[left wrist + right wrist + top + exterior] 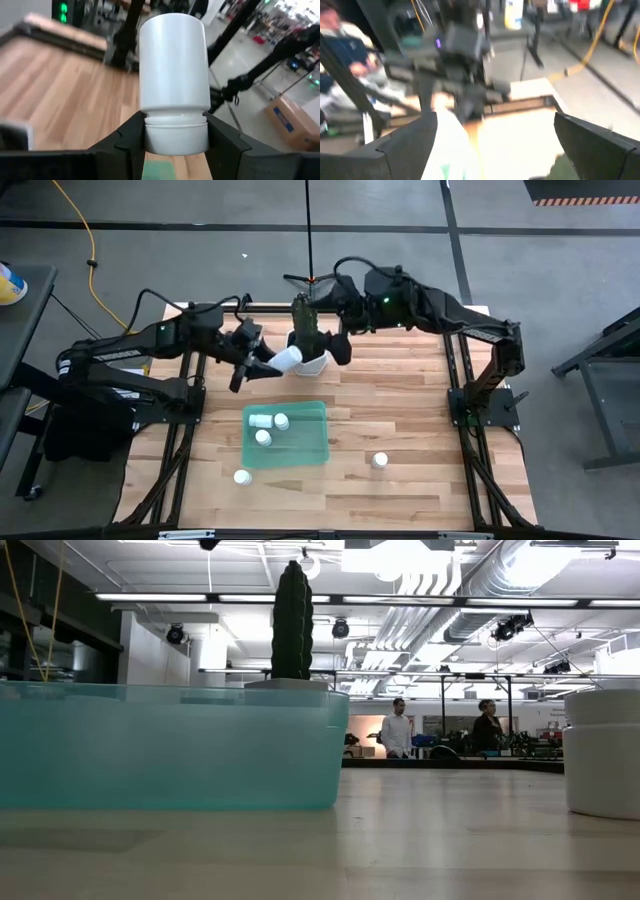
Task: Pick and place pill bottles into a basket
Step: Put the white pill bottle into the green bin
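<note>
My left gripper (270, 357) is shut on a white pill bottle (288, 358), held above the table just left of the white pot (316, 362) with the cactus (305, 325). My right gripper (340, 348) is open and empty on the pot's right side; its wide-apart fingers show in the right wrist view (495, 145). The teal tray (310, 442) lies nearer the front with three bottles in it (263, 437). One bottle (241, 477) stands on the table just in front of the tray, by its left corner, another (380, 461) to its right. The low view shows neither gripper. My left gripper pinches the bottle's cap (176, 136) between its two fingers (131, 137), one on each side. The fingers come about level from the table's left. The bottle's body (174, 65) sticks straight out beyond the fingertips, lifted clear of the table.
The pot with the cactus stands at the table's far middle, between the two grippers. The tray wall (170, 745) and a bottle (605, 750) show at table height. People stand far off in the room (398, 728). Bare wood lies right of the tray (410, 410).
</note>
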Controlling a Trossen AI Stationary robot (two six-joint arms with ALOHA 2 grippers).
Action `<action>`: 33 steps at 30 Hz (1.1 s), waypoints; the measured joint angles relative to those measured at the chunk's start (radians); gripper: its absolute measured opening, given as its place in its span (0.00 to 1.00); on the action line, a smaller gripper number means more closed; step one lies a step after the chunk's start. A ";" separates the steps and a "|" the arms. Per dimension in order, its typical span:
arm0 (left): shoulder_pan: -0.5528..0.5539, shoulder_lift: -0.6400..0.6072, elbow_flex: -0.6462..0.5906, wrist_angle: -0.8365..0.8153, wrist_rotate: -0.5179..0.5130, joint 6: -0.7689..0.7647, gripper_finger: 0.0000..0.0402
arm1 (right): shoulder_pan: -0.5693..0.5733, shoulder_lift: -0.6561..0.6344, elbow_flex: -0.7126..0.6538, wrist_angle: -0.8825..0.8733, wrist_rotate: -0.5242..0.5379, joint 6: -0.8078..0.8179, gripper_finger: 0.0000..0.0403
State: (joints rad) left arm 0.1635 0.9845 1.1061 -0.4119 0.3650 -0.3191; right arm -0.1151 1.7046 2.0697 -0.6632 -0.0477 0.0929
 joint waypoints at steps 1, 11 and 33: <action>0.000 -0.007 0.000 -0.033 0.008 0.000 0.48 | 0.004 0.000 -0.001 -0.041 0.012 0.006 0.97; 0.000 0.017 0.192 -0.561 0.025 0.063 0.48 | 0.043 0.002 -0.063 -0.285 0.136 0.106 0.97; -0.001 0.334 0.509 -1.159 0.141 0.090 0.48 | 0.149 0.002 -0.415 -0.298 0.148 0.350 0.97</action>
State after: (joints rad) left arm 0.1627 1.3181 1.6154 -1.5707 0.5059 -0.2291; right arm 0.0337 1.7069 1.6542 -0.9612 0.1002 0.4429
